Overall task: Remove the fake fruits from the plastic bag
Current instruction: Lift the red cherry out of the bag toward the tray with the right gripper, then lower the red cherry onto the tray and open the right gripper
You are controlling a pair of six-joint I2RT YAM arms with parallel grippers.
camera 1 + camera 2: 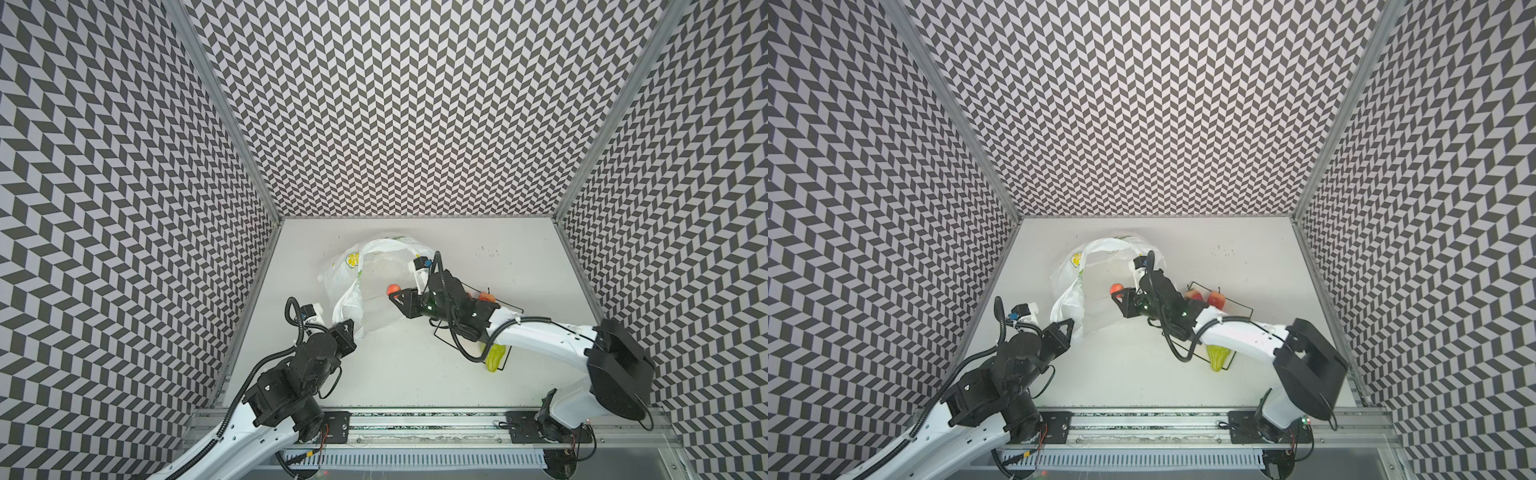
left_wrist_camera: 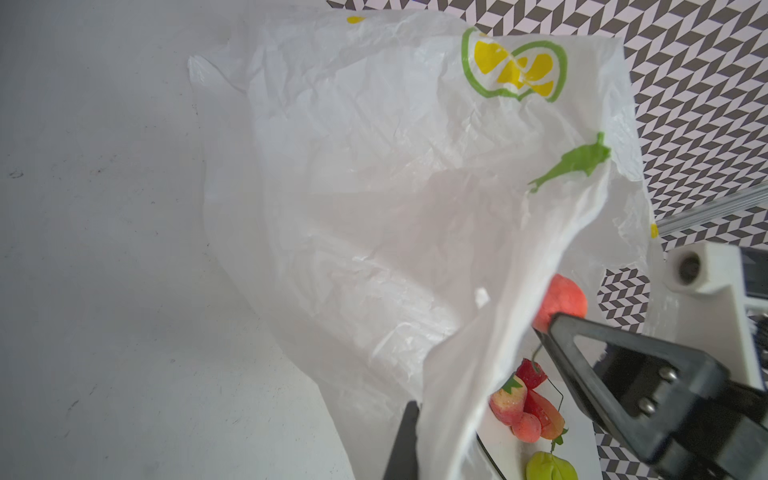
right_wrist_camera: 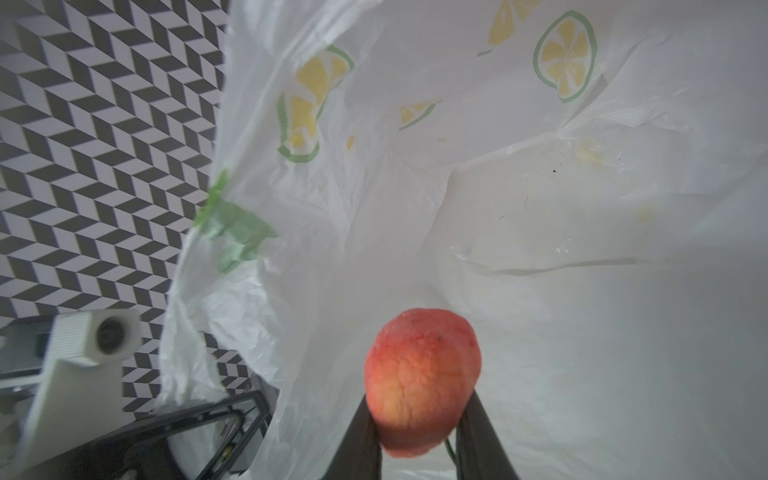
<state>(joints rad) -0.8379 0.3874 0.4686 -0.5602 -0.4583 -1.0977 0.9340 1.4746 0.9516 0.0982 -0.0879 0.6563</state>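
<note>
One peach wedging right claw slightly apart.

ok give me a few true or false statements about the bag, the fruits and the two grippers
1. The right gripper grips a peach. True.
2. The left gripper is open, clear of the bag. False: it is shut on the bag's edge.
3. The yellow-green pepper is inside the bag. False: it lies outside, under the right arm.
4. Strawberries lie on the sheet. True.
</note>
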